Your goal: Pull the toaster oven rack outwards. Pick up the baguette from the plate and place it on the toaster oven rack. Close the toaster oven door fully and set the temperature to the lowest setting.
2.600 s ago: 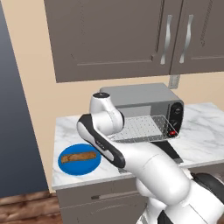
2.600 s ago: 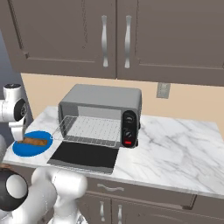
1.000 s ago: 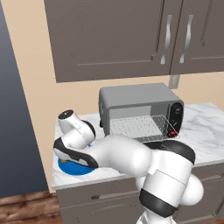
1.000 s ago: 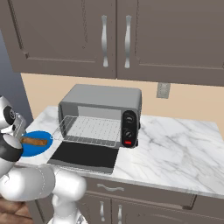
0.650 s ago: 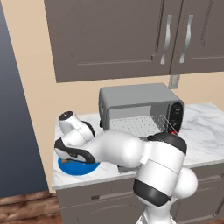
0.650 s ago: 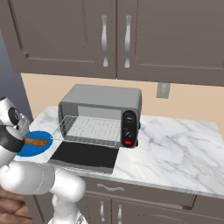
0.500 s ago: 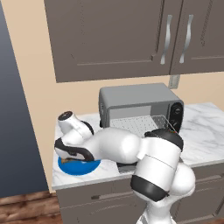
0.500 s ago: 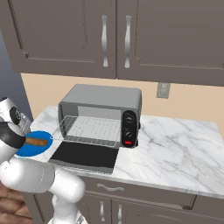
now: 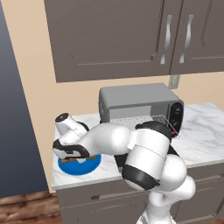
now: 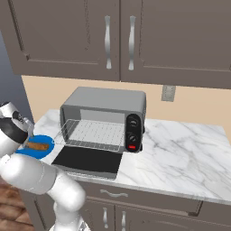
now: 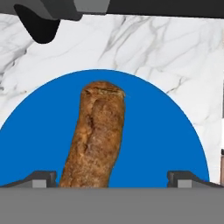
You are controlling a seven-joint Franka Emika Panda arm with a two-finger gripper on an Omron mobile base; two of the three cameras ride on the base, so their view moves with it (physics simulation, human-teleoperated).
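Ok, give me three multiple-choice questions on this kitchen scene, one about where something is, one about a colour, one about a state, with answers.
1. Where does the baguette lie?
A. on the plate
B. on the toaster oven rack
C. on the bare counter

2. What colour is the plate?
A. white
B. blue
C. red

3. How is the toaster oven door?
A. fully shut
B. dropped open
C. missing

Answers: 1 A, the hand view shows it lying on the plate; 2 B, it is bright blue; 3 B, it lies flat in front of the pulled-out rack.
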